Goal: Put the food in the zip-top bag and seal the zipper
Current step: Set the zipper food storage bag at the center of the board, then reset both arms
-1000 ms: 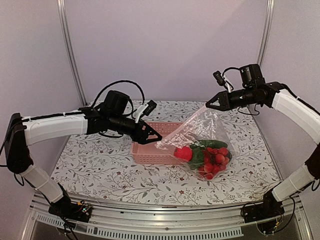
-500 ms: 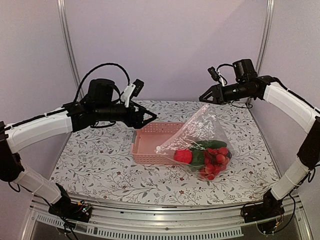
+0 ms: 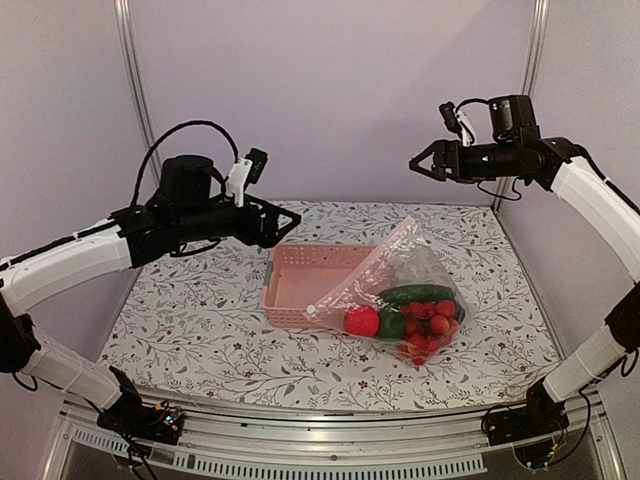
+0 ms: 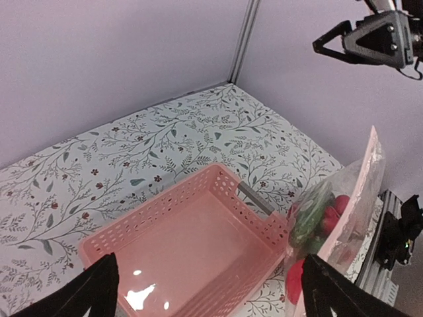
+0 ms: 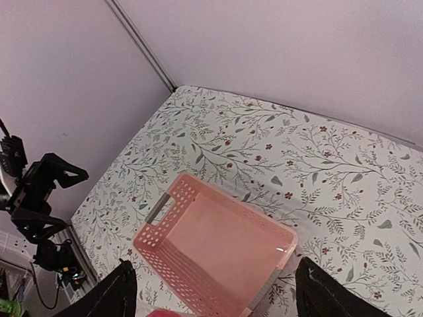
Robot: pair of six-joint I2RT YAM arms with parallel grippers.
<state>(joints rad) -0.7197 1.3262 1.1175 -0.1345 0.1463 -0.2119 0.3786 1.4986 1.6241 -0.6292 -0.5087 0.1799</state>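
Top external view: found zip-top bag (image 3: 400, 265) slumped on the worktop (image 3: 200, 330) against the pink basket's (image 3: 310, 275) right side, food (image 3: 410, 312) inside. Saw left end effector (image 3: 287, 222) and right end effector (image 3: 424, 160) spread open, empty, raised either side of the basket. Could not confirm zipper (image 3: 358, 268) fully pressed. Judged best to pinch its end nearest the basket, then slide along.

Hovering over pink basket (image 4: 149, 206) on floral table (image 4: 132, 152) with left gripper (image 4: 211, 294) spread wide. Seeing zip-top bag (image 4: 360, 185) holding food (image 4: 310, 221) just beside basket's right corner.

Food (image 3: 412, 312) in bag (image 3: 398, 252), right of basket (image 3: 286, 298)
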